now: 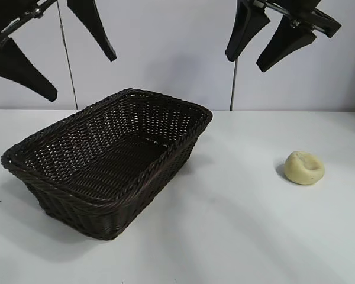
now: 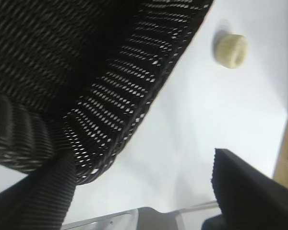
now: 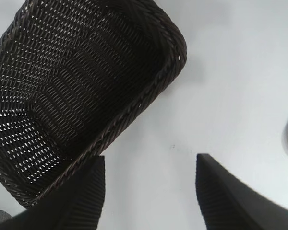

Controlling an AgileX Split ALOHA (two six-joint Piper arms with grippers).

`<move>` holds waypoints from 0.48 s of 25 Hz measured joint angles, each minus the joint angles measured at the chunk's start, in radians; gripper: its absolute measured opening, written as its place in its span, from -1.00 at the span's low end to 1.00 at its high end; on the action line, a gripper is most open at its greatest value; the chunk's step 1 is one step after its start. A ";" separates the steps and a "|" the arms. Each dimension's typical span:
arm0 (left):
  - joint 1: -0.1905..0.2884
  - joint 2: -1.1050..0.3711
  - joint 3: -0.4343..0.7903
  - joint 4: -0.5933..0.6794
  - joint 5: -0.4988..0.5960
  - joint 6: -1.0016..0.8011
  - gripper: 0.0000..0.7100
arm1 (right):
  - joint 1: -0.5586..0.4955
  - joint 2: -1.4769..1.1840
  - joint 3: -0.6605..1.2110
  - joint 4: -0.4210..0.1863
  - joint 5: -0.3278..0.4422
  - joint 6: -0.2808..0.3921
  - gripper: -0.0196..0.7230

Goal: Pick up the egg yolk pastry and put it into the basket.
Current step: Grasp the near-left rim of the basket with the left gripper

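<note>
Pastry (image 1: 304, 167) sits untouched on desk (image 1: 236, 225), well right of basket (image 1: 109, 160). We see both grippers, left (image 1: 59, 50) and right (image 1: 266, 50), above basket level, jaws open, empty. Pick and drop remain.

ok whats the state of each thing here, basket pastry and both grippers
basket: upright on the table, nothing inside
egg yolk pastry: on the table, apart from the basket, untouched
left gripper: open, raised over the basket's side, holding nothing
right gripper: open, raised above the table, holding nothing
table: white, bearing the basket and pastry
</note>
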 joint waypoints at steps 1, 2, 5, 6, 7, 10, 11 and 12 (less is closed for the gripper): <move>0.000 0.000 0.012 0.007 -0.009 -0.024 0.59 | 0.000 0.000 0.000 0.000 0.000 0.000 0.17; 0.000 0.000 0.023 0.014 -0.020 -0.050 0.59 | 0.000 0.000 0.000 0.000 0.000 0.000 0.17; 0.000 0.000 0.047 0.046 -0.026 -0.157 0.59 | 0.000 0.000 0.000 0.000 0.000 0.000 0.17; 0.000 0.000 0.048 0.063 -0.025 -0.191 0.59 | 0.000 0.000 0.000 0.000 0.000 0.000 0.17; 0.000 0.000 0.048 0.078 -0.025 -0.224 0.59 | 0.000 0.000 0.000 0.000 0.000 0.000 0.17; 0.000 0.000 0.048 0.129 -0.017 -0.303 0.59 | 0.000 0.000 0.000 0.000 0.000 0.000 0.17; 0.000 0.000 0.048 0.138 -0.015 -0.328 0.59 | 0.000 0.000 0.000 0.000 0.000 0.000 0.17; 0.000 0.000 0.048 0.144 -0.010 -0.356 0.59 | 0.000 0.000 0.000 0.000 0.000 0.000 0.17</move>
